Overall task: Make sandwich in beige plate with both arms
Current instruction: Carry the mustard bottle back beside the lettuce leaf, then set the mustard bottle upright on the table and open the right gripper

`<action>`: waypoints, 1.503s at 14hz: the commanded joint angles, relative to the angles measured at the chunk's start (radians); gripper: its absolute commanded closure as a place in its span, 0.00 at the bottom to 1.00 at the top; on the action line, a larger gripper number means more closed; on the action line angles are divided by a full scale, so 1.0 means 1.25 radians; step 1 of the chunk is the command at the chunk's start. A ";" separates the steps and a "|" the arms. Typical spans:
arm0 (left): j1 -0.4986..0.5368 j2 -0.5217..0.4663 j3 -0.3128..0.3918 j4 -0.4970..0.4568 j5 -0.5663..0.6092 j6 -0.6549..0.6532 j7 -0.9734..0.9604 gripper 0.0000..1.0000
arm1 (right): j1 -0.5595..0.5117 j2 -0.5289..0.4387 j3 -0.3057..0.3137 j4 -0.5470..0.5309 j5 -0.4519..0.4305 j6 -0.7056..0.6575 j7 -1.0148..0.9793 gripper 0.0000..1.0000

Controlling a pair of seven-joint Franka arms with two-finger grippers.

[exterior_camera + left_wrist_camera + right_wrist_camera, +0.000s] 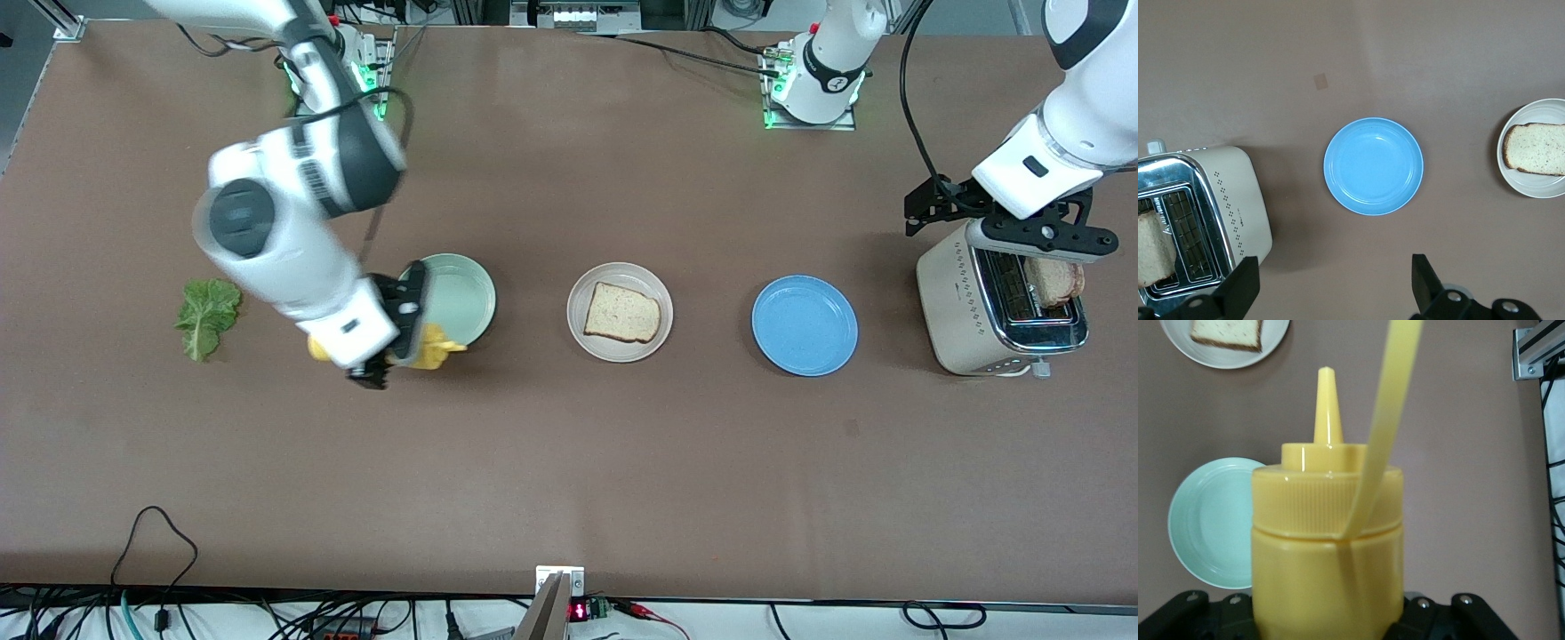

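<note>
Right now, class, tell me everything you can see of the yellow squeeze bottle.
The yellow squeeze bottle looks like glossy plastic: a round body, a ribbed screw cap with a tapering pointed nozzle, and a thin yellow strap rising from the cap's collar. The right gripper is shut on its body, holding it in the air over the table beside the mint-green plate, at that plate's edge nearer the front camera. The arm hides most of it in the front view. Its cap is on; nothing else touches it.

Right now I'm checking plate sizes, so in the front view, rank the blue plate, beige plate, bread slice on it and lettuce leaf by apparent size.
1. Blue plate and beige plate: alike, no ranking.
2. Bread slice and lettuce leaf: smaller, too close to rank.
</note>
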 commanded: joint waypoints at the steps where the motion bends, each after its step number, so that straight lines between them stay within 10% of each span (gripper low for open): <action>1: 0.003 0.001 -0.003 0.011 -0.009 -0.008 -0.005 0.00 | -0.080 -0.054 0.017 -0.089 0.164 0.001 -0.139 0.71; 11: 0.001 0.001 -0.008 0.012 -0.009 -0.008 -0.005 0.00 | -0.311 -0.036 0.016 -0.323 0.727 -0.073 -0.717 0.71; 21: 0.002 0.000 -0.007 0.012 -0.005 -0.029 -0.005 0.00 | -0.459 0.200 0.017 -0.337 0.912 -0.329 -1.035 0.71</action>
